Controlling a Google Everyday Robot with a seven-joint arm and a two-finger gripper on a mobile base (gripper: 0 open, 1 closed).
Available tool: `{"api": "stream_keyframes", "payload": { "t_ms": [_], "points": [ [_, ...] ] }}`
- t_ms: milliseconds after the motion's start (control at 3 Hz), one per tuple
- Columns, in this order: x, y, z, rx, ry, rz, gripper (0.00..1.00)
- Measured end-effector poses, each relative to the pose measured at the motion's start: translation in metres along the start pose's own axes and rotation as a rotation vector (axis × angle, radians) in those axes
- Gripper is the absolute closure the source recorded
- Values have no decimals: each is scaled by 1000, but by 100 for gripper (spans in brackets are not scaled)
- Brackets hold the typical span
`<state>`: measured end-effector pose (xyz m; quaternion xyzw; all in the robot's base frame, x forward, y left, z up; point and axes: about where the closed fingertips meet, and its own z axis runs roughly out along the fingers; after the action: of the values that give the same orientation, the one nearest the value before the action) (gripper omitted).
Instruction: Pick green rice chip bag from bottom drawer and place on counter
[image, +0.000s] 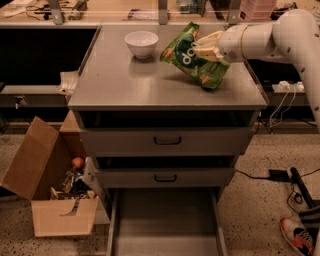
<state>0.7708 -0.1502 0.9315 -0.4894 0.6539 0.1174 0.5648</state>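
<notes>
The green rice chip bag (192, 56) is tilted over the right rear part of the counter (130, 85), its lower corner touching or just above the surface. My gripper (204, 49) reaches in from the right and is opening at the bag's upper right side. The bottom drawer (165, 220) is pulled open below, and its flat floor shows nothing in it.
A white bowl (141, 43) stands on the counter left of the bag. Two upper drawers with black handles (167, 141) are slightly open. An open cardboard box (52, 192) with clutter sits on the floor at the left. Cables and a shoe (297, 235) lie at the right.
</notes>
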Motion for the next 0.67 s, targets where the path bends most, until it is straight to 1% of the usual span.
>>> {"api": "stream_keyframes", "payload": {
  "t_ms": [333, 667],
  "points": [
    [0, 0, 0, 0, 0, 0, 50],
    [0, 0, 0, 0, 0, 0, 19]
  ]
}}
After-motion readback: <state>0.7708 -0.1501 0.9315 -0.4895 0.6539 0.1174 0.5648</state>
